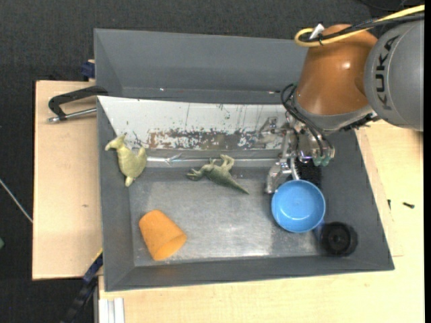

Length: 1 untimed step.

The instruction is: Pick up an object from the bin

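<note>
**Slip risk at the blue cup's rim**

Your pincer hangs at the right side of the grey bin, just over the far rim of the blue cup. That cup stands mouth up and looks empty. You can't tell from this angle whether the pincer is released or clenched, and nothing shows as held, so don't count it as a grab yet.

What I'd worry about: a smooth round rim is easy to pinch off-centre. If that happens, the cup could squirt out or tip toward the black round thing just beside it in the front right corner. The bin's right wall is near too, so a sideways push might jam the cup against it.

Other stuff in the bin: an orange cup lies on its side at the front left, and you can't see into it. The green dinosaur in the middle and the pale yellow-green animal toy at the back left are both well apart from the pincer.
</note>
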### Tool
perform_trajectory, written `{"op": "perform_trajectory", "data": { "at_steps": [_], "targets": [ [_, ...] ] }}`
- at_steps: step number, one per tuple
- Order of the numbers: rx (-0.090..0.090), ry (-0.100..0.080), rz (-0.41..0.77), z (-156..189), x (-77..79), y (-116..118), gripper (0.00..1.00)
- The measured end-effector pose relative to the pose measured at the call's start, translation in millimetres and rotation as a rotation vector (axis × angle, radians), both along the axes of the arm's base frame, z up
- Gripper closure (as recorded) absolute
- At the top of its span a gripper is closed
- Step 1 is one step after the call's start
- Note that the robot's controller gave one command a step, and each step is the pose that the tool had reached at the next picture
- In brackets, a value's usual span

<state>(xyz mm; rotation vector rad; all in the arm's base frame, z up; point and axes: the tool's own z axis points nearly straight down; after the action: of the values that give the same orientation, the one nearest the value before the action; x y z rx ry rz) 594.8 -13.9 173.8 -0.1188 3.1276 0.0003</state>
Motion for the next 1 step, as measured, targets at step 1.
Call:
{"op": "perform_trajectory", "data": {
  "at_steps": [1],
  "targets": [
    [-0.002,0.016,0.230,-88.8,-40.8,-58.9,0.00]
  ]
}}
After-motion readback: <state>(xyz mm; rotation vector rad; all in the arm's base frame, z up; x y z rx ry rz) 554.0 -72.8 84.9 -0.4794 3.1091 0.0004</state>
